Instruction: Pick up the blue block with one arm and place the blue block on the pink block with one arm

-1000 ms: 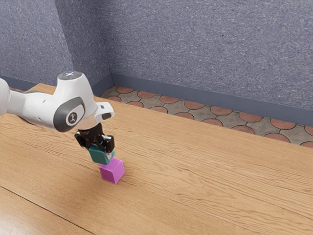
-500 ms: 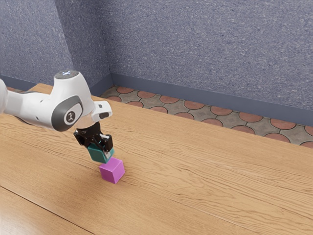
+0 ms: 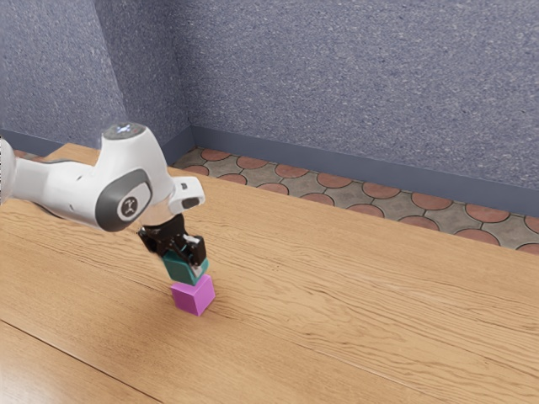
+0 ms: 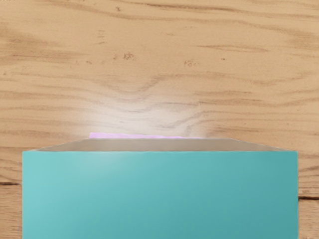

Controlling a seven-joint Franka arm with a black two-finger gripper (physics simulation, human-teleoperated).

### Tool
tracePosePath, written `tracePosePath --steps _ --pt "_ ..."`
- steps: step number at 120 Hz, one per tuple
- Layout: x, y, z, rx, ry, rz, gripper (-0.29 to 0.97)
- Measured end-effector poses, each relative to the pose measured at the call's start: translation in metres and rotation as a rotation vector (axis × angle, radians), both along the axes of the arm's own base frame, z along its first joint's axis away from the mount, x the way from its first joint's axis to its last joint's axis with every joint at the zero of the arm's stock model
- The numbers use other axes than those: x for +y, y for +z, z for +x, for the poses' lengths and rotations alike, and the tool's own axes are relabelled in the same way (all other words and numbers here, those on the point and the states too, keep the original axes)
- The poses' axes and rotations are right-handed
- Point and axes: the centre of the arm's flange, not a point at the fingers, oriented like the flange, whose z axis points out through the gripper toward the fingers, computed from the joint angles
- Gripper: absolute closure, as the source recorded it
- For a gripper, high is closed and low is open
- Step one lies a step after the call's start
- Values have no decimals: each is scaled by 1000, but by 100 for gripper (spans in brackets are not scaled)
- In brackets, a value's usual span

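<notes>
The white arm [image 3: 67,185] comes in from the exterior view's left, lying low and nearly level above the table [image 3: 379,295] near its left edge. Its last bulky joint [image 3: 125,200], with a grey round cap, bends the hand downward. The black gripper [image 3: 185,255] hangs below, pointing at the tabletop and tilted a little toward the exterior view's right. Its fingers [image 3: 196,248] appear to clasp the blue block [image 3: 184,268] from two sides, though the angle partly hides the contact.
</notes>
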Motion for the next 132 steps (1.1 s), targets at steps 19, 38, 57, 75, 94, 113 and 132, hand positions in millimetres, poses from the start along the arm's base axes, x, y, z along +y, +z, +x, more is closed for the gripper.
tracePosePath --steps 19,38,57,75,94,113,132 --pt "-39 0 -3 0 -68 -1 30" --pt "-61 3 -8 -6 -105 1 30" --pt "-26 8 -10 -13 -33 5 30" --pt "-12 5 -9 -7 1 4 29" --pt "-21 4 -10 -6 -16 4 30" --pt "-10 4 -10 -4 8 4 30" --pt "1 -1 -8 4 25 5 30"
